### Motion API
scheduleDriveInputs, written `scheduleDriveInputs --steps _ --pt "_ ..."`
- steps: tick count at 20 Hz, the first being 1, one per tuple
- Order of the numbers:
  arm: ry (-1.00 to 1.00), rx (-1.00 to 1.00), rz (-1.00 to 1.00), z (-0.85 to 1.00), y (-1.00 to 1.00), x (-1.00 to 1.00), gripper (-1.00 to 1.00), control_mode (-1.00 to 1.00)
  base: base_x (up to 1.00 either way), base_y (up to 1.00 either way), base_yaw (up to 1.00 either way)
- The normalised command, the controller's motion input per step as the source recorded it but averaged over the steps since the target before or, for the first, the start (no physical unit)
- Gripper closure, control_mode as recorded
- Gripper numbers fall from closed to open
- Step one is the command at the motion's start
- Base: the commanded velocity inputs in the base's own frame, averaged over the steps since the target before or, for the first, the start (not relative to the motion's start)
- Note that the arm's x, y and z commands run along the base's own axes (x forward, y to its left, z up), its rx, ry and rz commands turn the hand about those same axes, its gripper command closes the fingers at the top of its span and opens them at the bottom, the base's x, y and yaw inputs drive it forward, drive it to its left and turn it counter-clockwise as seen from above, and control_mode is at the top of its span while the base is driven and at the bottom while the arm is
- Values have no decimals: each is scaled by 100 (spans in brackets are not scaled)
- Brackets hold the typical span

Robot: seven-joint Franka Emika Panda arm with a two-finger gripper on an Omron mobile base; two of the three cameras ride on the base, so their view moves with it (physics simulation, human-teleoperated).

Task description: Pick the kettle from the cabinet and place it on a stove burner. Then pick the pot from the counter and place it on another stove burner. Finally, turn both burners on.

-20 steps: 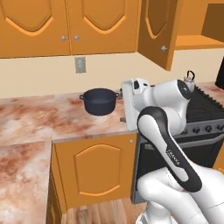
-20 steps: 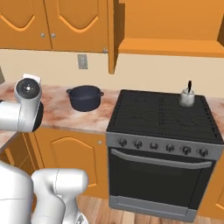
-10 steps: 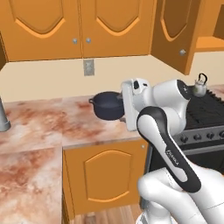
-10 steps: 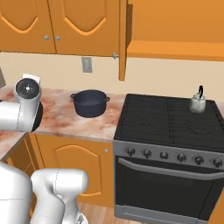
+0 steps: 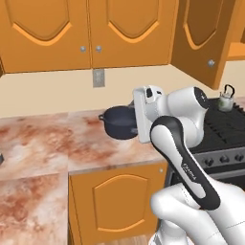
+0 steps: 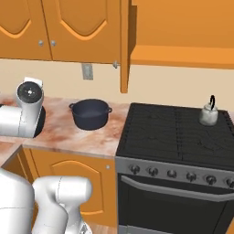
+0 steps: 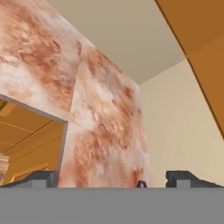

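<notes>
The dark navy pot (image 5: 119, 122) (image 6: 90, 113) stands lidless on the marbled counter (image 5: 43, 143) (image 6: 59, 130), just left of the stove. The small whitish kettle (image 5: 226, 98) (image 6: 209, 114) sits on the back right burner (image 6: 208, 128) of the black cooktop. The cabinet (image 6: 183, 50) hangs above the stove with its door (image 5: 201, 33) (image 6: 124, 45) swung open. My arm is folded in front of the counter, with the hand (image 5: 146, 112) near the pot. In the hand view my gripper (image 7: 111, 179) is open, nothing between its fingertips (image 7: 41, 177), facing the counter (image 7: 100, 122) and the wall.
A row of round knobs (image 6: 183, 176) lines the front of the range, above the oven door. Shut wall cabinets (image 5: 91, 28) hang over the counter, and an outlet (image 5: 98, 77) is on the wall behind the pot.
The whole picture has shifted right and down in both base views, so the base has driven. The arm keeps its folded pose, and the gripper stays open.
</notes>
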Motion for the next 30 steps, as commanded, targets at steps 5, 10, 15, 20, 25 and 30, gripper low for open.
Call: scheduleDriveInputs --steps 5,10,15,20,25,30 --pt "0 0 0 0 0 0 -100 100 40 7 0" --pt "0 0 0 0 0 0 -100 100 37 7 0" --pt "0 0 0 0 0 0 -100 100 33 7 0" --pt "0 0 0 0 0 0 -100 100 32 6 0" --pt "0 0 0 0 0 0 -100 100 31 5 0" --pt "0 0 0 0 0 0 -100 100 28 5 0"
